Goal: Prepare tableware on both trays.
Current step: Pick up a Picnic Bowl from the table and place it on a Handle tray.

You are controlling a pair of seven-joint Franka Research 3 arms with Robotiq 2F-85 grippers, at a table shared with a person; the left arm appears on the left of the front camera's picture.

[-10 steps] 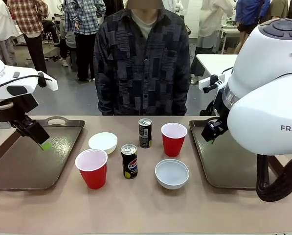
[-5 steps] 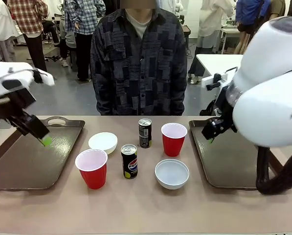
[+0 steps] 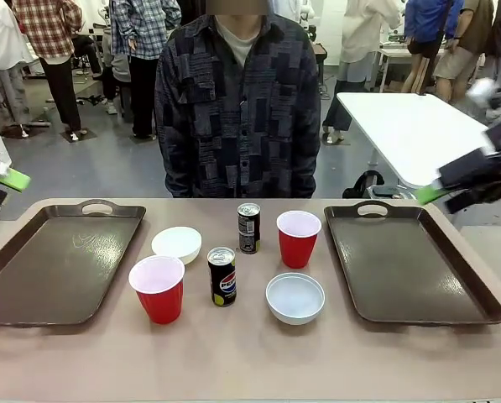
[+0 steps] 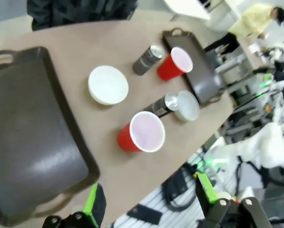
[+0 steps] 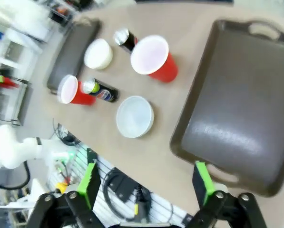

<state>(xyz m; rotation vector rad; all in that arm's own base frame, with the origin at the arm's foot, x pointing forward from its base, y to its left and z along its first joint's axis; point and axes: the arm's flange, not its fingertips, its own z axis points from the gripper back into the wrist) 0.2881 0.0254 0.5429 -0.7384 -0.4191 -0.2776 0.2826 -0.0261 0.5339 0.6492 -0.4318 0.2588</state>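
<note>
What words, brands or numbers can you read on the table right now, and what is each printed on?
"PEPSI": on the near dark can, in its round logo facing the front camera.
Far dark can: it has pale print on its side, too small to read.
In both wrist views the cans' print is blurred and can't be read.

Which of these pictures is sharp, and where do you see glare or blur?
Front view: sharp on the table, a faint sheen on the left tray. Left wrist view: soft overall, pale glare on that tray. Right wrist view: also soft, glare on the right tray.
</note>
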